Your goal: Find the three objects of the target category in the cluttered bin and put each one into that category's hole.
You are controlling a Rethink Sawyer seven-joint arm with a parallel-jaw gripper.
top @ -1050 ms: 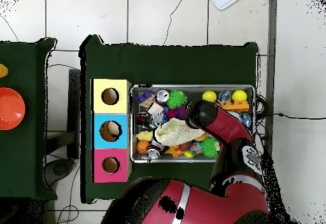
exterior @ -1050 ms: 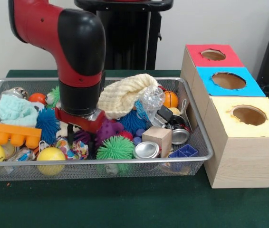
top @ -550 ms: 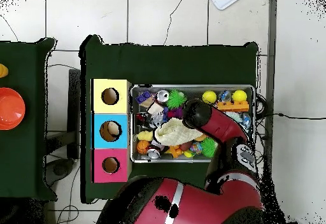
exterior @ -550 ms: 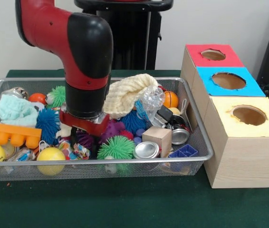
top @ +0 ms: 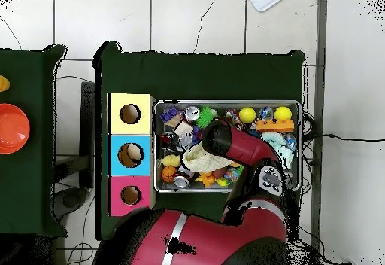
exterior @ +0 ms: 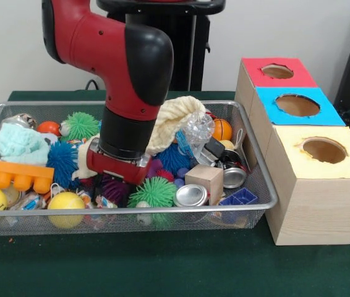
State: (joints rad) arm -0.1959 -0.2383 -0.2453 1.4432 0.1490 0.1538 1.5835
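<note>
- The gripper (exterior: pixel 114 179) is sunk among spiky rubber balls in the wire-mesh bin (exterior: pixel 249 162) (its opening cannot be told).
- A ribbed cream cloth (exterior: pixel 172 120) is draped beside it.

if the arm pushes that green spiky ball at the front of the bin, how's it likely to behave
The green spiky ball looks soft, so its thin bristles would probably bend and spring back rather than break. It likely weighs little for its size. Being round it might roll, but it sits wedged between the silver can and other toys, so it would probably just nudge its neighbours.
</note>
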